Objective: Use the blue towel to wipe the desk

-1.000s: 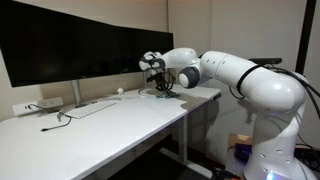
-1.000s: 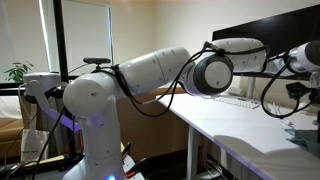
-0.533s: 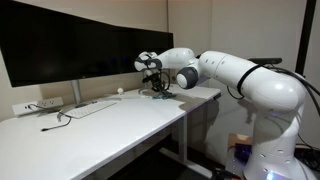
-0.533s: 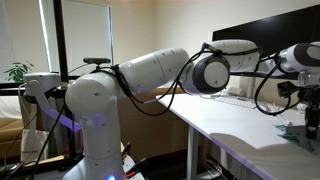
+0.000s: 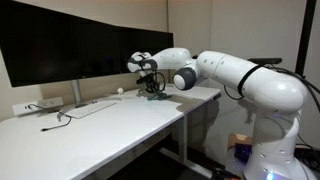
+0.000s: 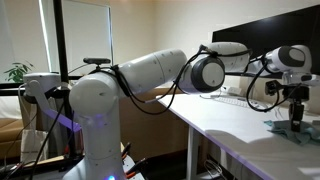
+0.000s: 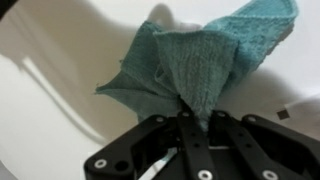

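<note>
Blue towel (image 7: pixel 200 60) is gripped on the desk (image 5: pixel 110 118), near the monitor (image 5: pixel 70 45) — wiping is judged barely begun, with most of the surface left to cover. Gripper (image 7: pixel 188 108) is pinched tight on a towel fold. In the wrist view the cloth is fanned from 10 to 2 o'clock, draped onto the desk.

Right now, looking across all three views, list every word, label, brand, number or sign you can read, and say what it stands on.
None can be read.
The monitor is dark and blank.
The power strip is too small to show any marking.
The robot arm shows no legible label.
The blue towel, pinched in the tool, is plain cloth with no tag in view.
</note>
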